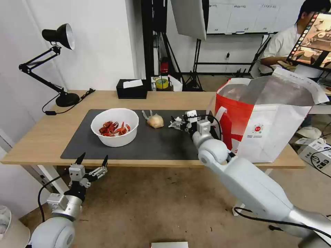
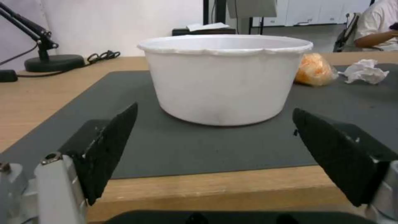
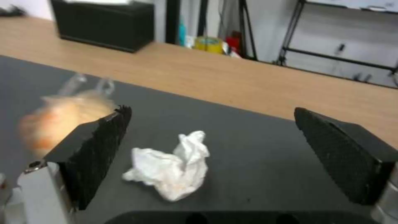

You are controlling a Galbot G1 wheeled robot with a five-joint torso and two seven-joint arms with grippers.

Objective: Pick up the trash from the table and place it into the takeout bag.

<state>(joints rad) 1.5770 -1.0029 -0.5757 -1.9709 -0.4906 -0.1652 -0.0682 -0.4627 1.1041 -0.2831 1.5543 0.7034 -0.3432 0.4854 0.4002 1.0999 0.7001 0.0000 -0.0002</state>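
On the dark mat point(image 1: 162, 143) of the table point(image 1: 41, 137) stands a white bowl point(image 1: 114, 126) of red crayfish shells. Right of it lies the knotted clear bag point(image 1: 155, 120) with a tan lump. My right gripper point(image 1: 177, 123) hovers open over the mat, right of that bag. In the right wrist view its fingers point(image 3: 97, 149) stand on either side of the crumpled white tissue point(image 3: 172, 169), which lies on the mat. My left gripper point(image 1: 92, 160) is open, just off the table's front edge, facing the bowl point(image 2: 224, 77). The takeout bag point(image 1: 265, 117) stands open at the table's right end.
A black tissue box point(image 1: 131, 89) and a tape roll point(image 1: 161, 83) sit at the table's back edge. A black desk lamp point(image 1: 60, 62) stands at the back left. A person sits at a screen behind the bag.
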